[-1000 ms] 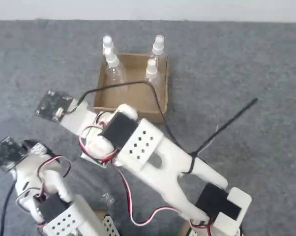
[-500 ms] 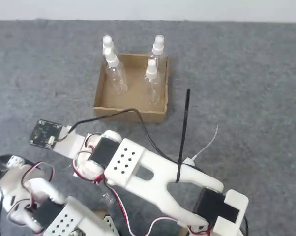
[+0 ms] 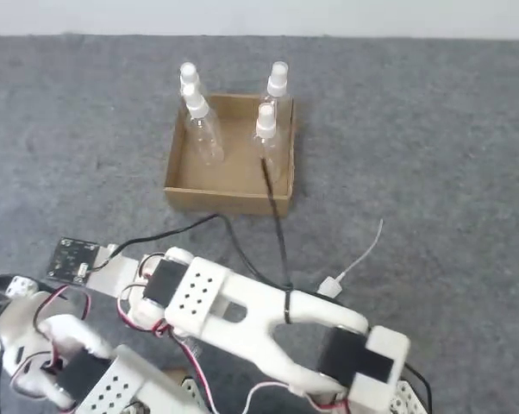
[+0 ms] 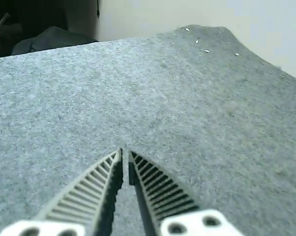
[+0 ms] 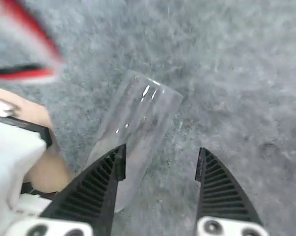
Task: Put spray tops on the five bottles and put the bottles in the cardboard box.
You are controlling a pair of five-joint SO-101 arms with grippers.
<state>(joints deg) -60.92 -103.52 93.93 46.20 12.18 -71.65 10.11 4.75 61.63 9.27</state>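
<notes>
four in, one to go

high view: four bottles (image 3: pixel 201 128) with spray tops (image 3: pixel 279 71) stand in the cardboard box (image 3: pixel 209 198); its near half looks partly free, but a black cable (image 3: pixel 278 226) crosses the near wall. left wrist view: left end effector (image 4: pixel 126 155) pinched closed on nothing, over the surface (image 4: pixel 197 88). right wrist view: right end effector (image 5: pixel 161 150) spread open, fifth bottle (image 5: pixel 138 123) lying just beside one finger, can't tell if it's capped.

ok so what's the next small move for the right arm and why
Probably shift the right gripper sideways until the clear bottle lies centred between its open jaws, then lower. It lies mostly under one jaw, so closing now would likely miss.
</notes>
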